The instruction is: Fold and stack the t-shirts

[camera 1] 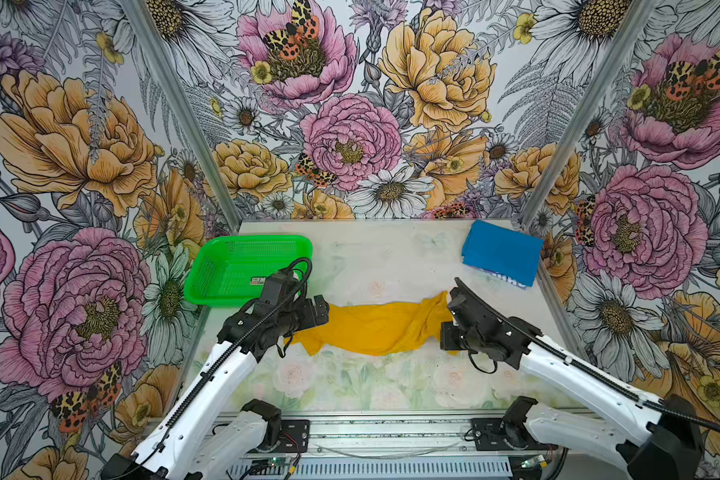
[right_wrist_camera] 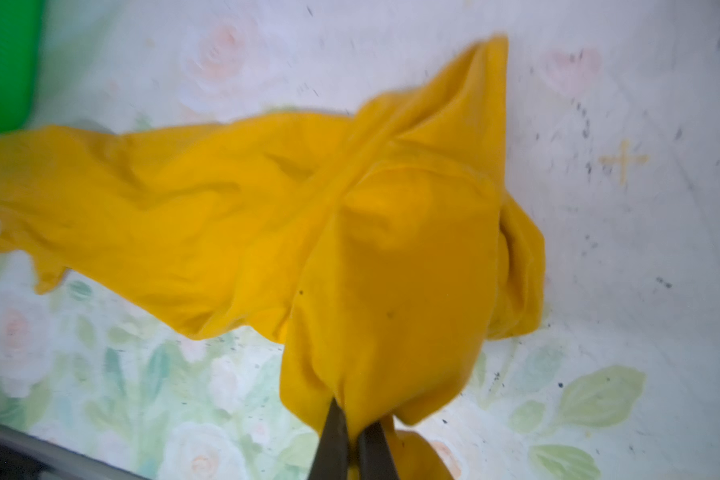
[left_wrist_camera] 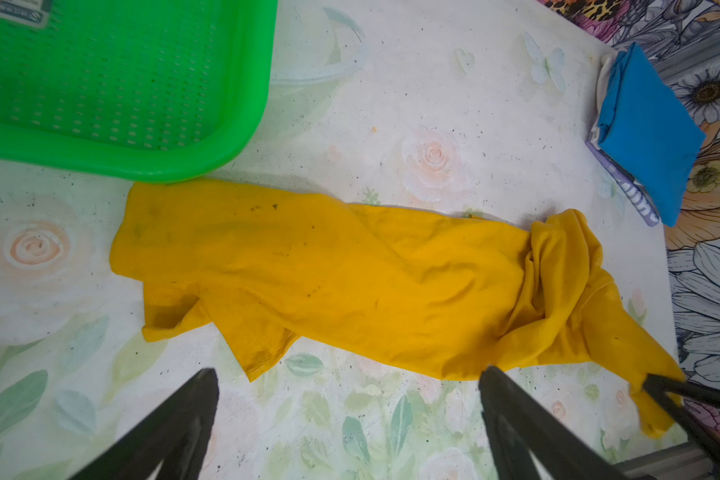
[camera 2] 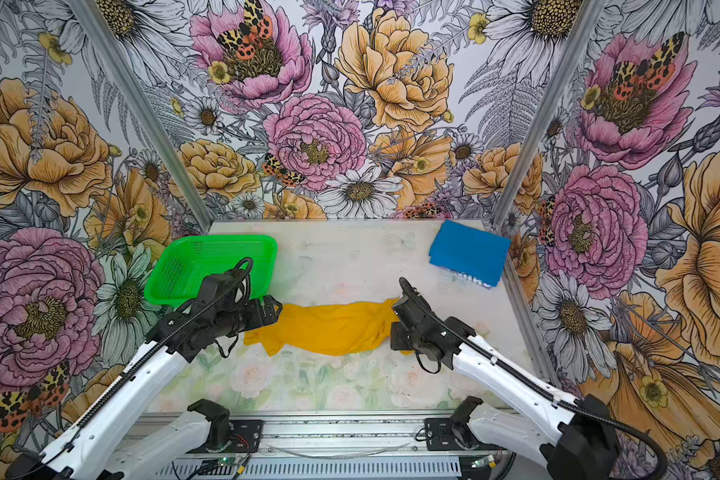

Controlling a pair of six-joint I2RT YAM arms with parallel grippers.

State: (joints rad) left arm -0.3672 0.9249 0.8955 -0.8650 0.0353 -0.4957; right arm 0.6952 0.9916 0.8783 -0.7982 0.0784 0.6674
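A green basket point(camera 1: 258, 237) sits at the far left corner of the tabletop point(camera 1: 371, 386). The left tool point(left_wrist_camera: 348, 371) hangs spread wide and grips nothing, just off the left end of the yellow shirt point(camera 1: 375, 326). That shirt lies rumpled, its long axis running left to right across the middle. The right tool point(right_wrist_camera: 350, 419) is clenched on its bunched right end, so the free left end probably falls to the left arm. The blue shirt point(camera 1: 501, 249) lies folded in the far right corner.

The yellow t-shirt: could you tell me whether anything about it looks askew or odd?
The yellow t-shirt lies as a twisted, rumpled strip, not flat, bunched at the end that the right end effector pinches; small dark specks mark it. The blue t-shirt sits folded.
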